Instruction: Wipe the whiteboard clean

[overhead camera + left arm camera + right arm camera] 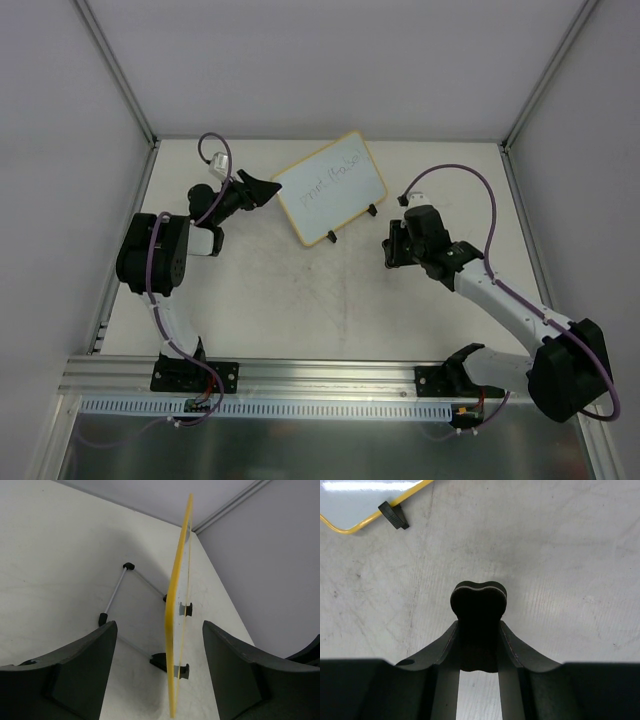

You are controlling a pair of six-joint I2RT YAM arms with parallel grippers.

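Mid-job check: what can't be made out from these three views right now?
- Writing on the whiteboard: too small and faint in the top view; edge-on in the left wrist view.
- Board's left corner: top view, covered by the left gripper.
- Black block in the right gripper's jaws: only one face shows, right wrist view.
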